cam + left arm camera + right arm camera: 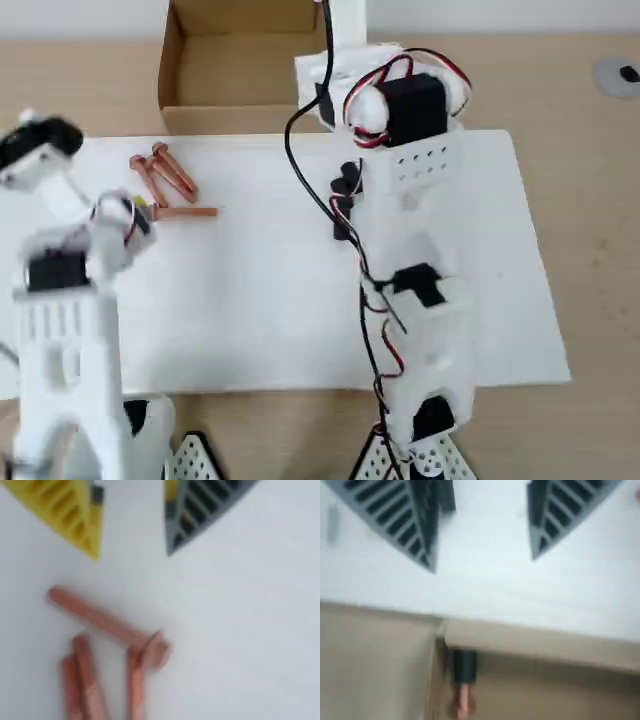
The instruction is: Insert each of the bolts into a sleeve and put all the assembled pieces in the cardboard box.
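Copper bolts (100,620) are lying just beyond the left pincer (132,554), which is hanging with jaws apart, the nearest shaft seemingly running across the gap.

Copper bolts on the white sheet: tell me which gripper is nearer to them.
Left. The left gripper sits open right beside the bolts; the right gripper is farther off, over the edge of the cardboard box.

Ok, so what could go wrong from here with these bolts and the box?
The bolts lie bunched and touching right by the open left hand, so closing may catch two or scatter them. The open right hand hangs at the wall of the cardboard box; a low move could shove the box.
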Robot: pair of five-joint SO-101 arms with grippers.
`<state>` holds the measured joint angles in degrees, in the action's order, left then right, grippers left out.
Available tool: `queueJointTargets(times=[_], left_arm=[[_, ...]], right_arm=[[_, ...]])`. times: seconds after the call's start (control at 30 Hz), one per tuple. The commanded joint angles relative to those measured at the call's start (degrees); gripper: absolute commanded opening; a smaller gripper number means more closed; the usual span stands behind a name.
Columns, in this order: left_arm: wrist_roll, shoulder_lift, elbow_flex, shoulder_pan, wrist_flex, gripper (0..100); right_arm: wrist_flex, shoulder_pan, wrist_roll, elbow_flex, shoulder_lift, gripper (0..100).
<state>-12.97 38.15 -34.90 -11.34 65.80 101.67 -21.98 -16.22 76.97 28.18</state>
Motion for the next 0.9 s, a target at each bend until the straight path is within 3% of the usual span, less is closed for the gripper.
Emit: queueJointTargets(times=[0.0,0.2,0.43,0.53,0.7,0.87], left_arm=[[-0.4,-15.4,13.2,1.0,5.7,10],[-3.1,-30.3,23.5,1.0,8.4,10],[-9.1,-38.6,33.8,0.7,8.0,10],[-5.8,-41.3,38.2,0.7,8.0,10],[8.6,-48.6,43.8,-1.0,7.3,10],[11.3,-58.8,51.4,-5.1,9.4,10]], right_arm=[[0.9,-0.3,-0.7,-15.3,-10.8,16.1],[0.4,-2.2,-0.7,-43.0,-23.6,16.1],[-4.6,0.4,-0.3,-60.2,-30.0,16.1],[-5.8,0.6,-0.3,-63.7,-31.0,16.1],[-6.9,0.7,-0.2,-69.1,-32.1,16.0],[-11.0,1.9,-0.2,-74.2,-36.1,16.0]])
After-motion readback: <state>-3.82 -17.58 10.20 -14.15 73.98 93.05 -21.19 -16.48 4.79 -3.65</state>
